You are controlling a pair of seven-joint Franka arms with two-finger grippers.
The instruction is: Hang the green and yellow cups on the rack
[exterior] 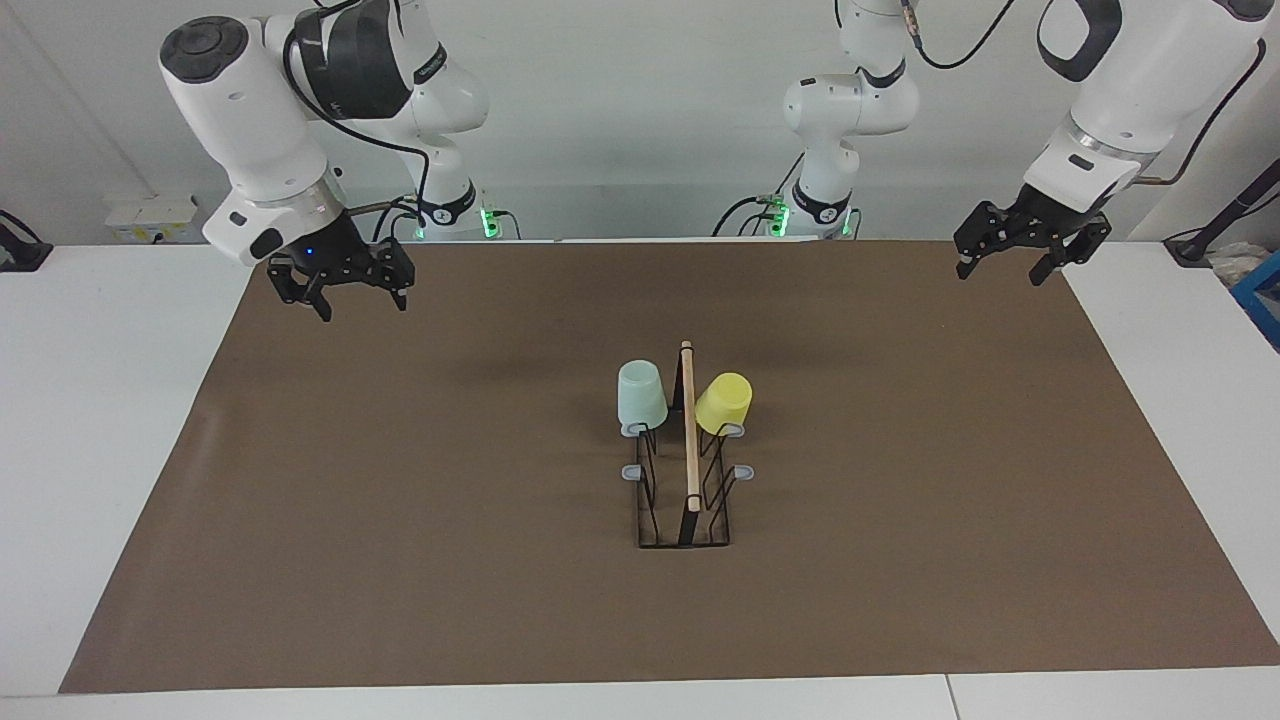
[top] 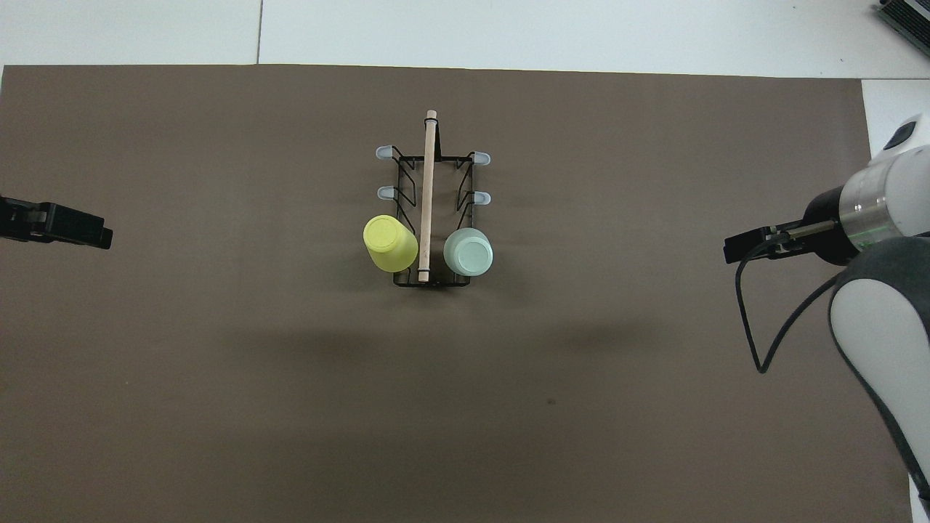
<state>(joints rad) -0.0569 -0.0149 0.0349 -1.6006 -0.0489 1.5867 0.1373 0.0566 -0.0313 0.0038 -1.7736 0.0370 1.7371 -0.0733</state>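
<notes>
Lighting: I see even, bright overhead light; soft, faint shadows on the mat [exterior: 400, 480]; no glare; both views sharp.

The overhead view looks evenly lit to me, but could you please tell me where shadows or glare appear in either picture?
Overhead view: two soft, dim shadow bands cross the brown mat nearer the robots than the rack; no glare. Facing view: faint shadow beside the rack, even light, green lamps glowing at the arm bases.

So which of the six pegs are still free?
The four grey-tipped pegs farther from the robots on the rack are bare. The nearest pair carry the yellow cup and green cup, upside down.
</notes>
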